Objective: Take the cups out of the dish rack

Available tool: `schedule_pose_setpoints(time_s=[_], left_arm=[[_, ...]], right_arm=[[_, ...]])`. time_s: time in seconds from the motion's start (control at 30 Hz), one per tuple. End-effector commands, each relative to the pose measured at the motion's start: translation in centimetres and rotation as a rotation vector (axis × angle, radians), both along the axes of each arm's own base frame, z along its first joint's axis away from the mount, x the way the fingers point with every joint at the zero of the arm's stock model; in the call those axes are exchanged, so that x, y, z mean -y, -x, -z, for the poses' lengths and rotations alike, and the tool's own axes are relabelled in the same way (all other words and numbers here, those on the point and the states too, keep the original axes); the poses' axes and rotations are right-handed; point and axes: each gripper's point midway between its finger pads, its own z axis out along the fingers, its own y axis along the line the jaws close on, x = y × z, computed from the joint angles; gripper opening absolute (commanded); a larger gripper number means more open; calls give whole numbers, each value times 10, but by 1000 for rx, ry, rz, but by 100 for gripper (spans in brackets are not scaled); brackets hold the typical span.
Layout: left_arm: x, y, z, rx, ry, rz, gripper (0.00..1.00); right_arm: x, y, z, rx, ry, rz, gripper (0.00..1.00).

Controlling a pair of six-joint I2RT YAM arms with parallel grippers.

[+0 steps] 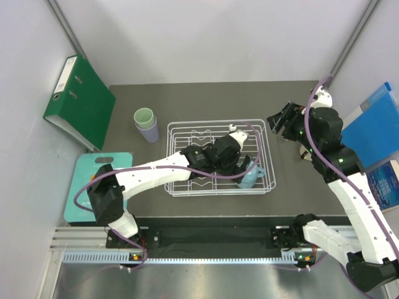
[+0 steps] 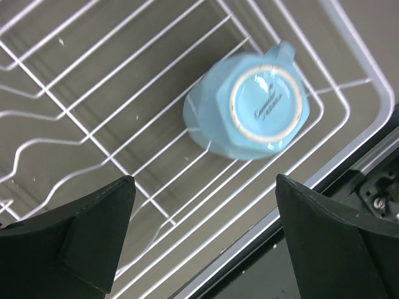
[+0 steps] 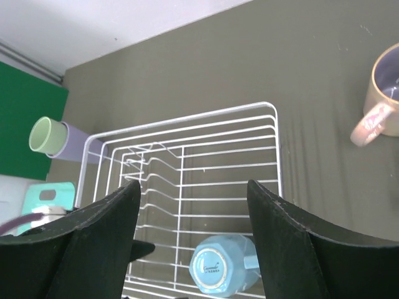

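Note:
The white wire dish rack [image 1: 218,123] stands mid-table. One light blue cup [image 1: 249,178] with a handle lies upside down in its near right corner. My left gripper [image 1: 242,167] hovers over the rack just left of this cup, open and empty. In the left wrist view the cup [image 2: 249,106] lies beyond the gripper [image 2: 206,249], inside the rack rim [image 2: 293,198]. My right gripper [image 1: 280,119] is open and empty, raised off the rack's far right corner. Its view shows the rack [image 3: 187,118] and blue cup [image 3: 221,271] below the gripper [image 3: 193,237].
A mint green cup [image 1: 144,116] sits nested in a lavender cup [image 1: 148,132] left of the rack. A beige-pink mug [image 3: 383,99] stands right of the rack. A green binder [image 1: 81,103] and teal board [image 1: 84,187] are at the left, blue folders [image 1: 374,134] at the right.

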Motion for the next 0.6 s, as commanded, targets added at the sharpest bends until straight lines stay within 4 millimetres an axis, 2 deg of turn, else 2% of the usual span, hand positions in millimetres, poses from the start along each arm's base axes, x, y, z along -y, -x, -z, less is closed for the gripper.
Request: schedule_pose_setpoints(time_s=[0.0, 0.17, 0.23, 0.4, 0.57], left_arm=[[16, -17, -34, 112, 46, -40, 99], [25, -18, -54, 133, 124, -42, 99], [30, -17, -52, 128, 130, -28, 99], [47, -18, -27, 82, 89, 11, 99], [60, -16, -18, 53, 104, 35, 99]], right_arm=[[-2, 8, 4, 4, 2, -14, 68], [-7, 11, 10, -9, -8, -30, 68], [-7, 11, 10, -8, -1, -32, 69], [-6, 9, 8, -8, 22, -35, 68], [-6, 10, 8, -12, 29, -39, 68]])
